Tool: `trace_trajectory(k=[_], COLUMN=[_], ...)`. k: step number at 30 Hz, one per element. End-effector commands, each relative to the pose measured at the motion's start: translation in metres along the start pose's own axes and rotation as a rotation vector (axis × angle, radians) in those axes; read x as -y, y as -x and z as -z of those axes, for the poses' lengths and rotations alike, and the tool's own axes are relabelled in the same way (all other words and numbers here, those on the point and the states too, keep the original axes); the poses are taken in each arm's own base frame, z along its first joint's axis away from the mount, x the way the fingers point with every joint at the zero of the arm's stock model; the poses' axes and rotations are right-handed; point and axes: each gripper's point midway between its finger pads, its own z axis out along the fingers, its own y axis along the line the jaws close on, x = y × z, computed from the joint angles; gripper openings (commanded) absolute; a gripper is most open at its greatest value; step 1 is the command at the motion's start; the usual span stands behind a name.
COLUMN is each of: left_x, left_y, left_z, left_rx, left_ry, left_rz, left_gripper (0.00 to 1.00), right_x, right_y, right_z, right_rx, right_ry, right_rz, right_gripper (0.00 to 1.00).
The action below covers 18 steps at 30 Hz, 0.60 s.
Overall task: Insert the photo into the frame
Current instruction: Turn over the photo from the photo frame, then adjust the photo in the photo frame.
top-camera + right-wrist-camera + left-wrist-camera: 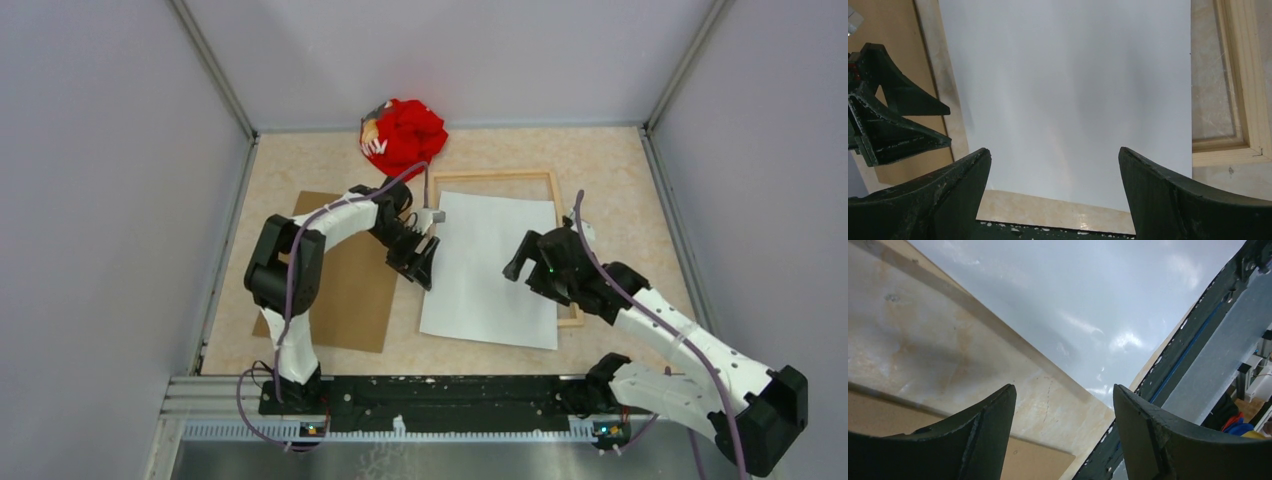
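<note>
between the left gripper (430, 262) and right gripper (518, 262), the photo (490, 275) overlaps the frame (490, 176).

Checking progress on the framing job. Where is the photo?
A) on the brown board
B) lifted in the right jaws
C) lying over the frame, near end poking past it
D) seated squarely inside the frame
C: the photo, white side up, lies flat across the frame, its near edge beyond the frame's near rail.

1 photo (490, 270), 1 frame (490, 176), 1 brown board (345, 300), 1 red cloth (405, 138).
</note>
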Motion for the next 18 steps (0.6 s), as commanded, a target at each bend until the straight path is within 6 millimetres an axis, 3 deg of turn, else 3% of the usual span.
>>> trace_trajectory(k=[1, 9, 18], left_x=[0.01, 0.005, 0.012], left_y=[0.018, 0.021, 0.029], left_z=[-0.003, -0.019, -0.019], left_rx=[0.035, 0.026, 0.04], left_ry=[-0.075, -0.128, -0.191], left_rz=[0.021, 0.057, 0.056], left_gripper=[0.76, 0.64, 0.31], right_x=[-0.009, -0.011, -0.01], right_y=[0.011, 0.013, 0.01], right_z=[0.006, 0.009, 0.008], right_rx=[0.042, 0.053, 0.045], right_ry=[0.046, 0.061, 0.075], right_rz=[-0.02, -0.021, -0.034], right_gripper=[0.99, 0.99, 0.99])
